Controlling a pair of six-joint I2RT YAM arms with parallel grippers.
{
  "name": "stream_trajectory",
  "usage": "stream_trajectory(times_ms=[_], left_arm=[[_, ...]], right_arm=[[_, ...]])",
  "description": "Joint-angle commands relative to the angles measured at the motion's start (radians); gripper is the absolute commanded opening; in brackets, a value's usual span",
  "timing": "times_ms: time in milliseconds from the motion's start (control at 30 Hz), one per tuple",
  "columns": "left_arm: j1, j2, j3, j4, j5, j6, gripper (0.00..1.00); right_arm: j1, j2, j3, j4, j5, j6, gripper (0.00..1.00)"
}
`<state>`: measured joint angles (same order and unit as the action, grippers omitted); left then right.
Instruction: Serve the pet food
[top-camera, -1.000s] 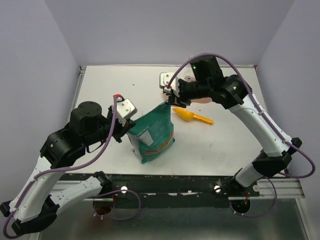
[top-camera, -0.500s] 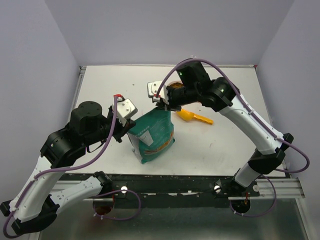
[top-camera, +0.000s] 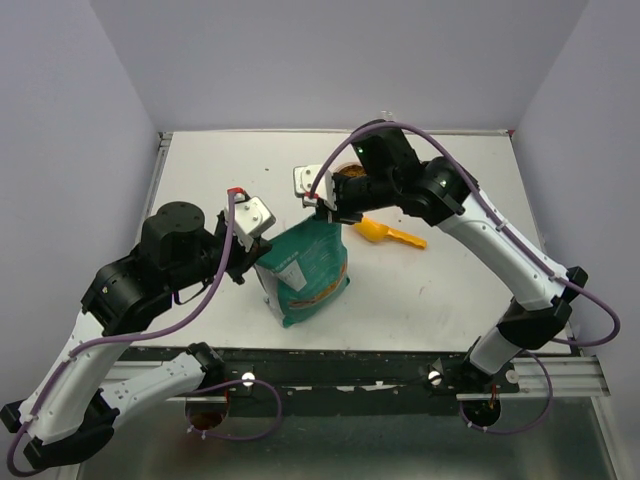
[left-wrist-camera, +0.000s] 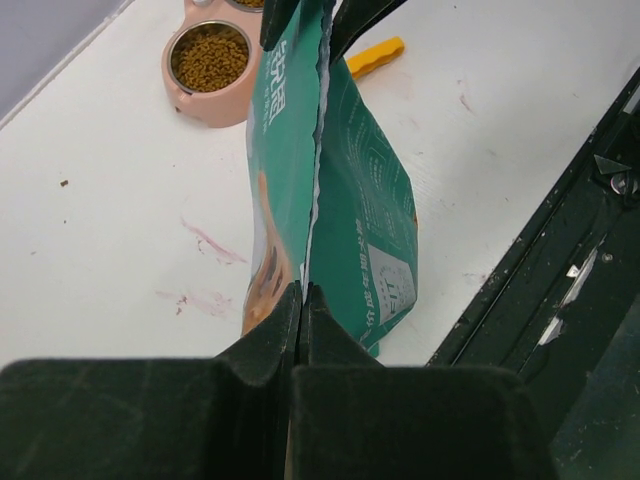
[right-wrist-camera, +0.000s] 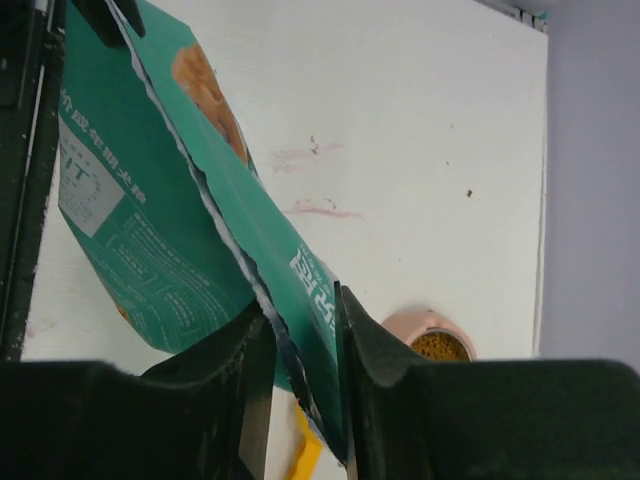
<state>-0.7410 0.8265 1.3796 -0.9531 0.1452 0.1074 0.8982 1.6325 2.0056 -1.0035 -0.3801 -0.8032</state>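
Observation:
The teal bag (top-camera: 308, 265) stands upright near the table's middle, its torn top edge held between both grippers. My left gripper (top-camera: 255, 257) is shut on the bag's near-left top corner, the seam pinched between its fingers (left-wrist-camera: 302, 292). My right gripper (top-camera: 335, 212) is partly open around the bag's far top corner, with both bag walls between its fingers (right-wrist-camera: 303, 300). The pet food (left-wrist-camera: 210, 57) fills a metal dish in a pink bowl (left-wrist-camera: 212, 105) behind the bag. It also shows in the right wrist view (right-wrist-camera: 440, 347). In the top view the right arm largely hides the bowl.
An orange scoop (top-camera: 387, 233) lies on the table right of the bag, and its handle shows in the left wrist view (left-wrist-camera: 375, 55). Faint pink stains (left-wrist-camera: 212, 242) mark the white tabletop. The table's dark front rail (top-camera: 330, 365) runs just below the bag.
My right arm has swung left and turned at the wrist, carrying the bag's far top corner leftward and lower. The left arm has not moved.

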Motion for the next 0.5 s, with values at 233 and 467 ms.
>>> stream_trajectory(times_ms=[233, 467], left_arm=[[0.002, -0.058, -0.005, 0.122, 0.001, -0.06, 0.0], [0.002, -0.053, 0.01, 0.129, 0.016, -0.064, 0.0]], right_arm=[[0.018, -0.01, -0.074, 0.273, -0.301, 0.24, 0.39], [0.062, 0.072, 0.019, 0.144, -0.292, 0.188, 0.35]])
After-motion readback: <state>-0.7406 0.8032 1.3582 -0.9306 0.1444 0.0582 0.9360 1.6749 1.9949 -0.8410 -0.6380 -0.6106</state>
